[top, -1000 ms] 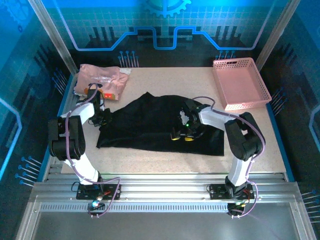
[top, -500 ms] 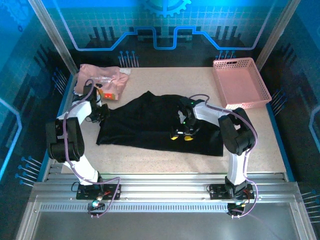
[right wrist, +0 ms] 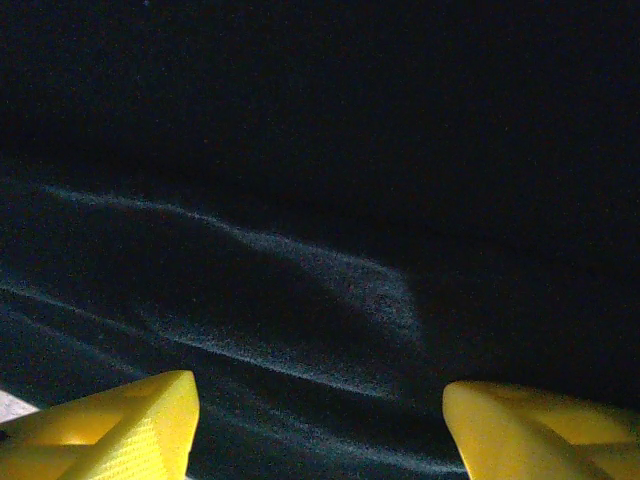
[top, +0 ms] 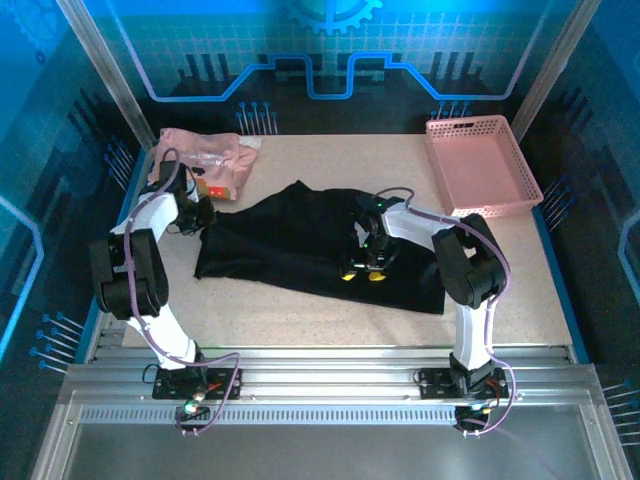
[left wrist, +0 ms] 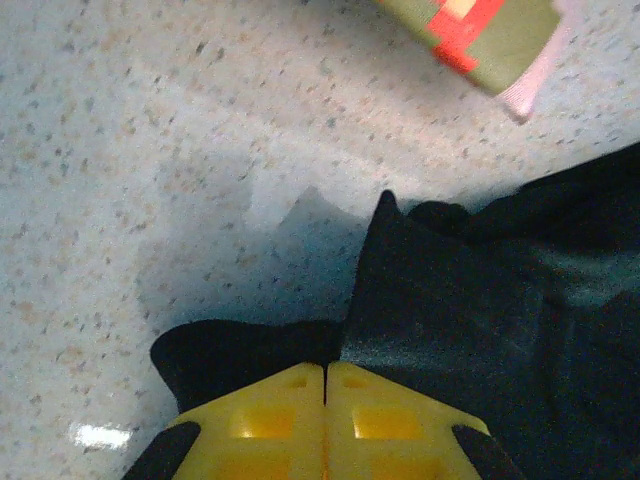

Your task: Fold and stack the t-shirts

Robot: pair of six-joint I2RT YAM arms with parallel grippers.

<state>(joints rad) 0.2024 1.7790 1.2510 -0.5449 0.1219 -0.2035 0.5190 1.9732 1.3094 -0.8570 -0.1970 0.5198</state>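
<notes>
Top external view showed the pink t-shirt [top: 200, 160] folded far-left. Left fingers [left wrist: 270, 425], pressed together, pinched the left edge of the black t-shirt [top: 320, 245]; right fingers [right wrist: 110, 425] hung spread over its middle. Flattening seemed underway; next, the right needed its own pinch.

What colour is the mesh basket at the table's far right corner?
The basket is pink, clearest in the top external view.
</notes>
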